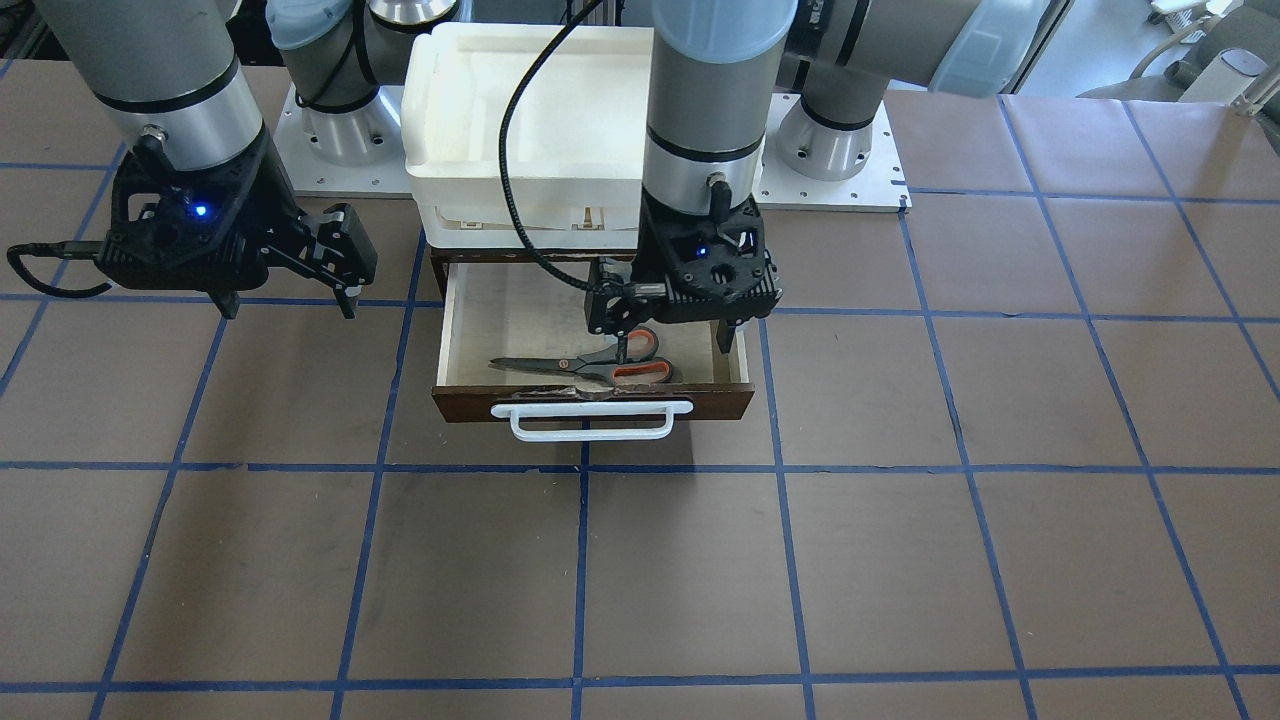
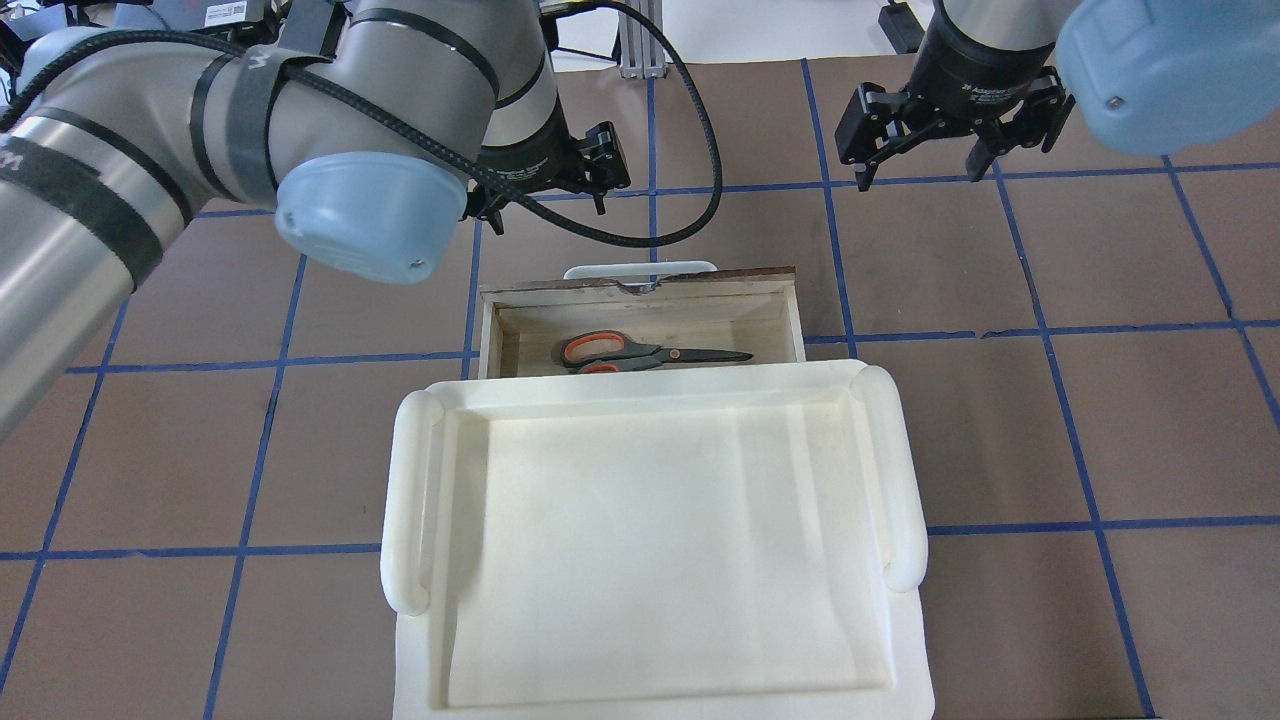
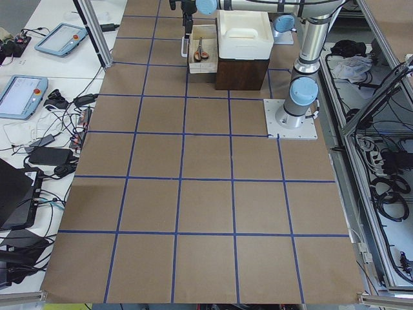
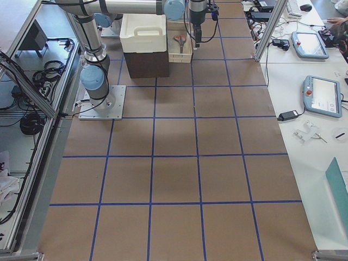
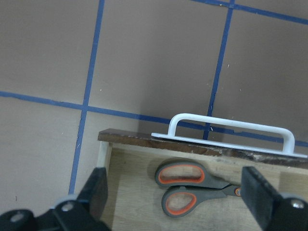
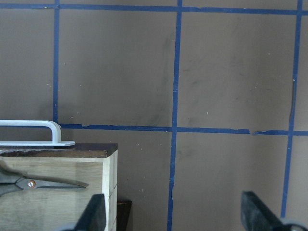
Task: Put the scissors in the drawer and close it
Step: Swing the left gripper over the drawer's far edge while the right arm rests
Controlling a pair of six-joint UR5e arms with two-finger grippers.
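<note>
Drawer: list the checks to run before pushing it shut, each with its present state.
1. The scissors lie flat inside the drawer: ok.
2. The left gripper is open and holds nothing: ok.
3. The left gripper is clear of the drawer's rim: ok.
4. The white handle has nothing on it: ok.
5. The right gripper is open, off to the side, apart from the drawer: ok.
6. The drawer is shut: not ok, it is pulled out.

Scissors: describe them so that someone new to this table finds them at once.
Find the big white bin at the table's robot end; under its front edge a dark brown drawer stands pulled open. The scissors lie flat on its pale floor, handles toward the robot's left. Grey loops lined orange-red and dark grey blades mark them; nothing else shows inside.
</note>
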